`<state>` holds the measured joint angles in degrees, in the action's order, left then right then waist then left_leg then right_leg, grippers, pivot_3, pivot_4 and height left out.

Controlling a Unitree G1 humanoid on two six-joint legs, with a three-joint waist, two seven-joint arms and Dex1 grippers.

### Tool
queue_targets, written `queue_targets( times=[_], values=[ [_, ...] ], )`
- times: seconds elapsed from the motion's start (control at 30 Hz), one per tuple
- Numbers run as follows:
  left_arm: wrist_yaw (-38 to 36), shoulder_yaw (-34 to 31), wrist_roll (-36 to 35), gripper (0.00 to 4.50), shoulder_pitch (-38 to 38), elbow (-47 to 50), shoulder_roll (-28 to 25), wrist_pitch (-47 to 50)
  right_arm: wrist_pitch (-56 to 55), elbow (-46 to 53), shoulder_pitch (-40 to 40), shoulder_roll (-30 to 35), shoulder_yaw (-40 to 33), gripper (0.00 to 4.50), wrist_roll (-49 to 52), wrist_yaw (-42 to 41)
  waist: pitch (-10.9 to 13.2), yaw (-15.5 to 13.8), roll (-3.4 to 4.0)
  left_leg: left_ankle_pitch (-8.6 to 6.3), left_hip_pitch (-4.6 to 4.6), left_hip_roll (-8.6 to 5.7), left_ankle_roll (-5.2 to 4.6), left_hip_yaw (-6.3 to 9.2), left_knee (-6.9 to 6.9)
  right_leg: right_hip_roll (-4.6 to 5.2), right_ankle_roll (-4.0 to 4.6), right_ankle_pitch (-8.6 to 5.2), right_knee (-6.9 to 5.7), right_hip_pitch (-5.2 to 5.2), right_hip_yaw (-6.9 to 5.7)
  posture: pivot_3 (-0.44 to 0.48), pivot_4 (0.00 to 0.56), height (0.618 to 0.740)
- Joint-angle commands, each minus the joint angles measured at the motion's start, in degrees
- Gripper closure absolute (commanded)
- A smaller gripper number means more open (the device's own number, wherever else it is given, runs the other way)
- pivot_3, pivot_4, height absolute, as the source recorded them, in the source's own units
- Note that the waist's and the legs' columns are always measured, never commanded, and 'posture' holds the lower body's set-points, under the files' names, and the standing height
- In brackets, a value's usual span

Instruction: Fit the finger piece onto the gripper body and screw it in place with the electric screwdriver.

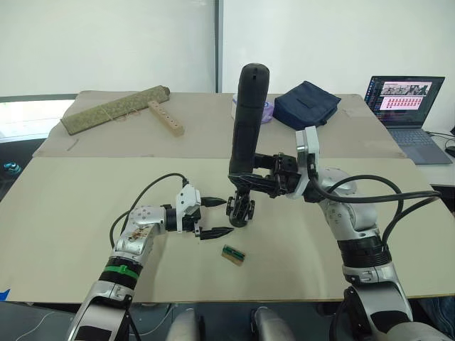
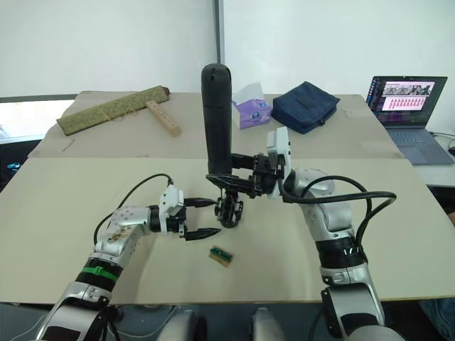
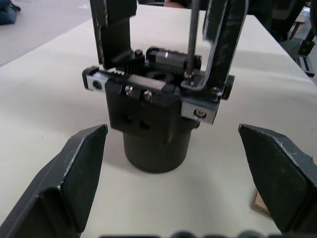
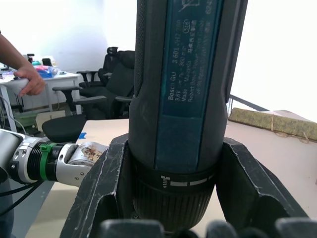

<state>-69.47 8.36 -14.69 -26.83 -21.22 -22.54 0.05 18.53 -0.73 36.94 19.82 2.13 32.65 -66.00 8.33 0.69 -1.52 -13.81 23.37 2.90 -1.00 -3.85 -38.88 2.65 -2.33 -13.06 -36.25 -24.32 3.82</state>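
Note:
The electric screwdriver (image 1: 249, 121), a thick black cylinder, stands upright with my right gripper (image 1: 245, 181) shut on its lower end. Its thin bit (image 3: 190, 39) comes down onto a screw on top of the gripper body (image 3: 153, 124), a black block on a round base standing on the table. Two black fingers rise from that body; the finger piece (image 3: 223, 39) stands right beside the bit. My left gripper (image 1: 215, 217) is open just short of the body, its fingers (image 3: 74, 173) spread to either side and not touching it.
A small green-and-brown block (image 1: 233, 253) lies near the front of the table. At the back are a rolled mat (image 1: 117, 108), a wooden strip with holes (image 1: 166, 117), a tissue box (image 2: 252, 110), a navy bag (image 1: 307, 103) and a laptop (image 1: 405, 99). A person's hand (image 4: 29, 82) is far off.

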Motion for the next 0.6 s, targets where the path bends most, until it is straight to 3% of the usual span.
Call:
queue_targets(
  times=[0.03,0.6],
  values=[
    [0.66,0.61,1.26,0.00,-0.83,-0.98,0.17,-0.42,-0.43,1.29,1.33,0.10,-0.09,2.57,0.17,0.10,0.00,0.00,0.00,0.00,0.01,0.00,0.00,0.00,0.00,0.00,0.00,0.00,0.00,0.00,0.00,0.000,0.150,0.740],
    [-0.39,1.71,3.73,0.00,-7.90,-11.87,5.19,-3.80,-0.63,1.93,0.89,0.41,-0.16,2.57,0.07,0.62,0.00,0.07,0.00,0.00,0.01,-0.02,0.00,0.01,0.00,-0.01,0.00,0.00,0.00,0.00,-0.01,0.000,0.150,0.740]
  ],
)
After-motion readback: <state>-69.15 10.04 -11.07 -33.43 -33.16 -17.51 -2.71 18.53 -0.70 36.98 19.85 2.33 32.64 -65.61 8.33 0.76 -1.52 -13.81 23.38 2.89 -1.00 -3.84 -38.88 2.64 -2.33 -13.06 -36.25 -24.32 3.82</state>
